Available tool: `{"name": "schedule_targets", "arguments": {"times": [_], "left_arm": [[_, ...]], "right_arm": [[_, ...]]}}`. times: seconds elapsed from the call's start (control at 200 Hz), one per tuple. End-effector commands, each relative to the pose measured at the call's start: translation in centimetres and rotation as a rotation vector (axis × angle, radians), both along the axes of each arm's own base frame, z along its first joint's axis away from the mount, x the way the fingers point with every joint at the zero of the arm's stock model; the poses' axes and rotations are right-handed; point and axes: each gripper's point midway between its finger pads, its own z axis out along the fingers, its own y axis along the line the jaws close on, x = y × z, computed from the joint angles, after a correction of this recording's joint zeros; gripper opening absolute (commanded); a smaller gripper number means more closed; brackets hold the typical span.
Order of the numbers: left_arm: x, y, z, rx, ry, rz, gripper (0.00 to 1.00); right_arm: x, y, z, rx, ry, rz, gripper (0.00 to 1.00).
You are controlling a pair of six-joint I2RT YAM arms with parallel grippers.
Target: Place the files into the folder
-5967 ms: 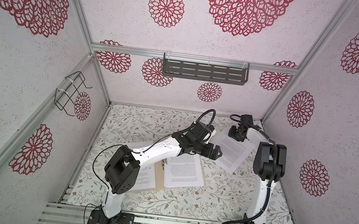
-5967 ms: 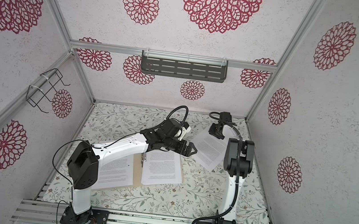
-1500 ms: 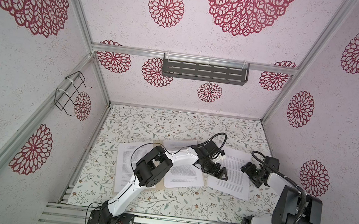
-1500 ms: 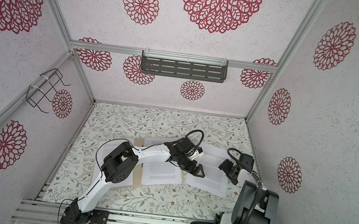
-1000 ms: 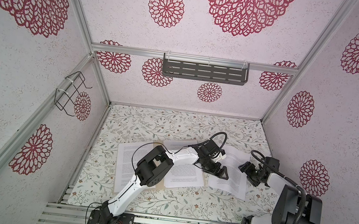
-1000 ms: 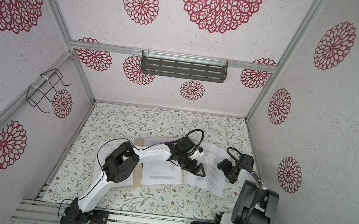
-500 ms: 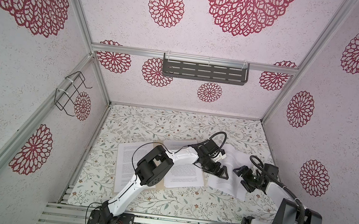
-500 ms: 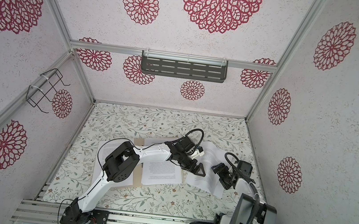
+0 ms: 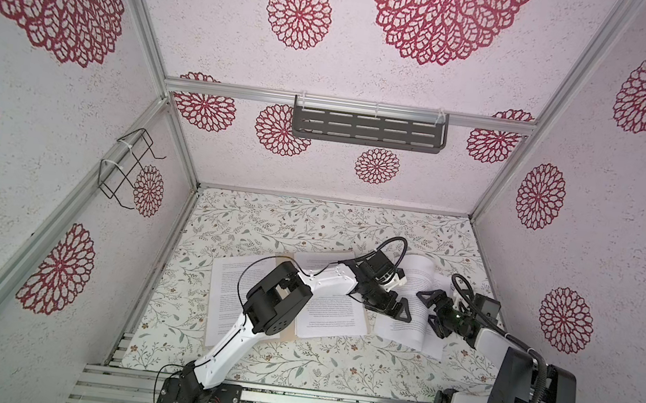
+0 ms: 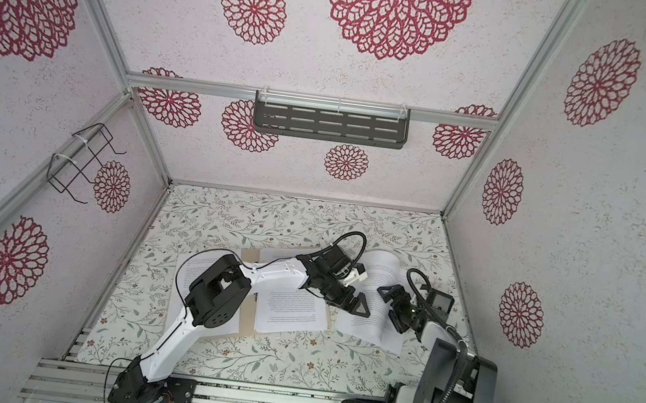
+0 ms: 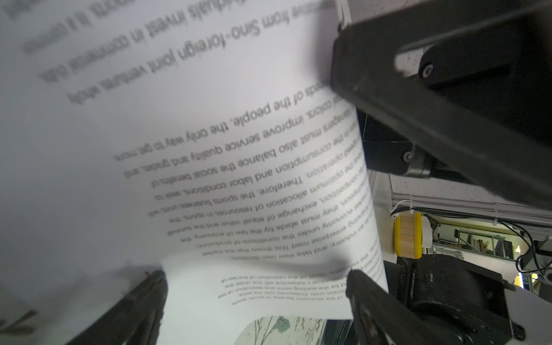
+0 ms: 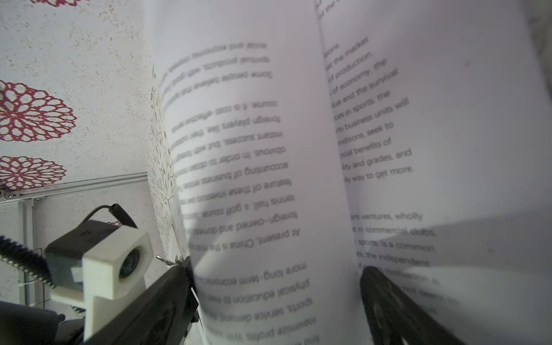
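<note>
Since about a second ago the right gripper [image 9: 432, 312] has slid in from the outer edge of the loose files [image 9: 406, 332] toward the left gripper [image 9: 393, 308]. Its jaws have spread wider, and the pages have buckled, their far end now curling up off the table [image 9: 292, 368].

That floral-papered table carries everything. The folder [image 9: 290, 333] lies open and flat well behind the left gripper, under that arm's forearm and elbow. Its tan card shows only as a strip by the spine and at a far corner. One printed sheet [image 9: 225, 299] covers the half farther from the left gripper, and a second sheet [image 9: 329, 322] covers the nearer half, reaching almost to its wrist.

The loose files sit outside the folder, just beside that nearer half, under and between the two grippers, which face each other across them.

The left gripper stands with its fingers spread wide. In its wrist view the fingertips [image 11: 150, 288] look to be down on the printed page, with nothing pinched. The right gripper's jaws are also wide apart, and the curled page rises past its fingertips [image 12: 174, 286], unclamped. Just beside one of them I see the left arm's white camera block [image 12: 115, 263]
</note>
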Motion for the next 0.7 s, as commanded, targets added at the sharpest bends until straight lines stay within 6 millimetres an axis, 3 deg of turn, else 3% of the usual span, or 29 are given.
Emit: {"name": "schedule_targets", "arguments": {"times": [0.0,0.26,0.445,0.695], "left_arm": [[-0.2,2.8,-5.7,0.157,0.056,0.047,0.97],[0.6,3.0,-6.6,0.161,0.087,0.08,0.97],[0.4,3.2,-6.9,0.167,0.1,0.084,0.98],[0.1,3.6,-6.8,0.168,0.099,0.082,0.97]], "right_arm": [[-1.6,0.8,0.3,0.023,-0.003,0.002,0.95],[-2.1,1.9,3.5,0.1,-0.115,-0.008,0.99],[0.5,1.6,6.1,0.1,-0.243,0.001,0.99],[3.5,3.4,8.7,0.115,-0.374,0.101,0.99]]}}
